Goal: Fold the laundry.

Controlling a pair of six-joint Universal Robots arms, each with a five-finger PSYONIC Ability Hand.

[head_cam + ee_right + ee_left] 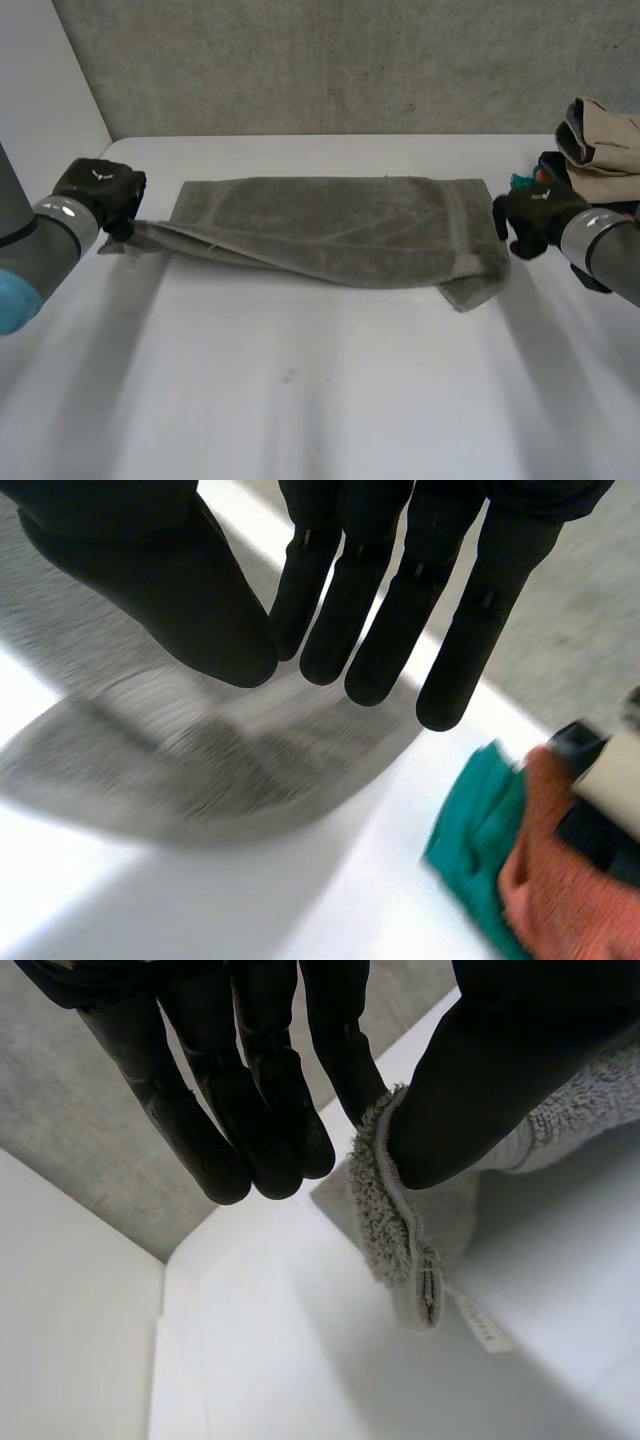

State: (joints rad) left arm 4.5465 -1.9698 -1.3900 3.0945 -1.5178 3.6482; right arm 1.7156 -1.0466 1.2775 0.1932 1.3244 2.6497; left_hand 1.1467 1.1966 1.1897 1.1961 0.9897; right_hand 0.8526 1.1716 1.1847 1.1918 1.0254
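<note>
The towel (pixel 330 232) lies stretched on the desk (pixel 320 390) between the 2 hands. The left hand (pixel 100 195) pinches its corner against the thumb, probably to keep it taut; the right hand (pixel 530 218) hovers released, fingers (pixel 385 630) straight, above the other end, a clothes pile (pixel 600 140) beside it.

At the head view's right edge we see the pile of clothes (pixel 605 145) cut off. We find the towel (pixel 200 770) blurred in the right wrist view, and we cannot read its label (pixel 480 1325) in the left wrist view.
</note>
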